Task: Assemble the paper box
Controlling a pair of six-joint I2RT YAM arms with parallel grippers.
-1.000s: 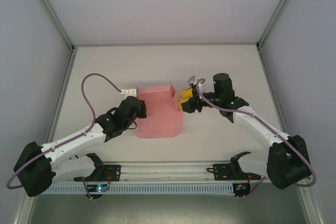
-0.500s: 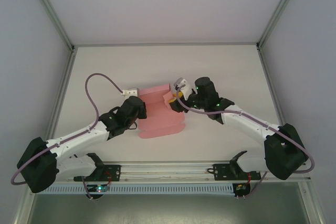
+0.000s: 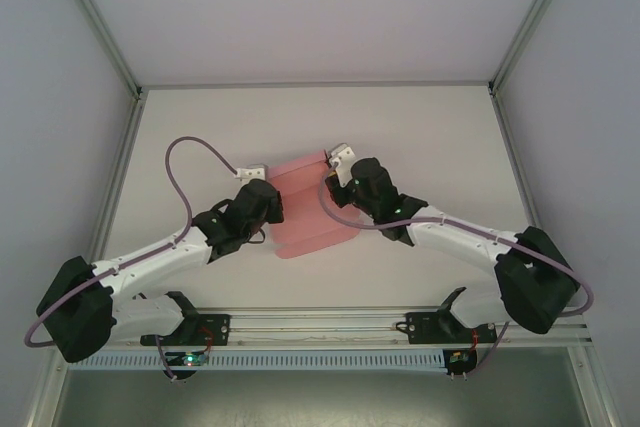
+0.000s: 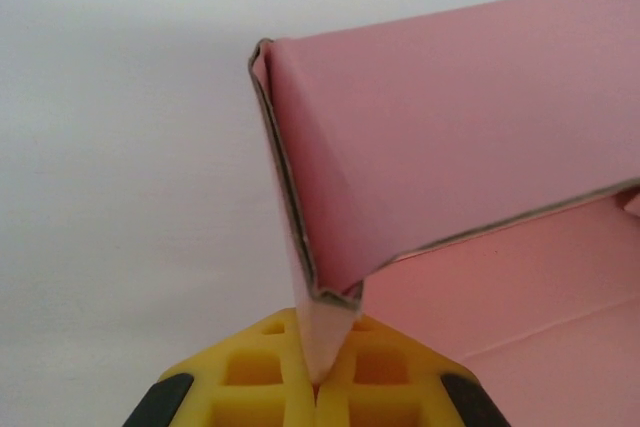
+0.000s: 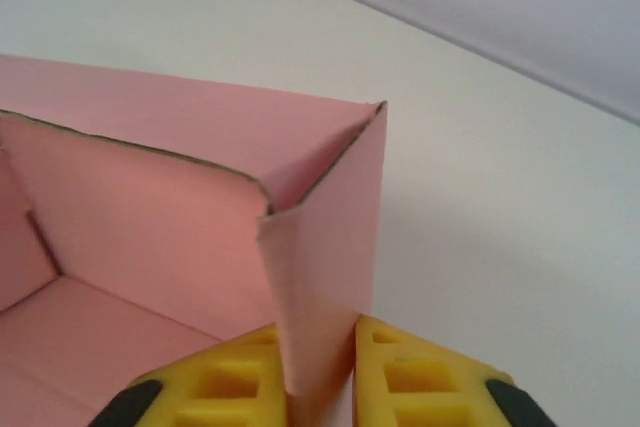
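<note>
Arms: the left arm (image 3: 150, 265) and the right arm (image 3: 470, 239) reach inward from the near edge and meet over the middle of the table (image 3: 430, 127).
Left gripper (image 4: 318, 387): its yellow pads are closed on a thin edge of pink card, and a folded corner stands up out of the pinch.
Right gripper (image 5: 320, 372): its yellow pads are clamped on a raised side wall, right at the corner fold.
Paper box (image 3: 312, 209): pink and part-folded, it lies on the table between the two grippers, base panel flat, walls lifted where each gripper holds it.
Handling, as judged: very light, thin card. It is stiff across a panel, bends readily at the creases, and is easily dented by a hard squeeze. The smooth face could slide through the pads.
Where to hold: on a wall edge close to a crease or corner. A grip at mid-panel would likely bow the card.
Step, as judged: the walls are being stood upright. No tab is visibly locked.
Risk: drawing the two sides apart could flatten the folds or tear a corner.
Beyond: bare white table up to the back wall.
</note>
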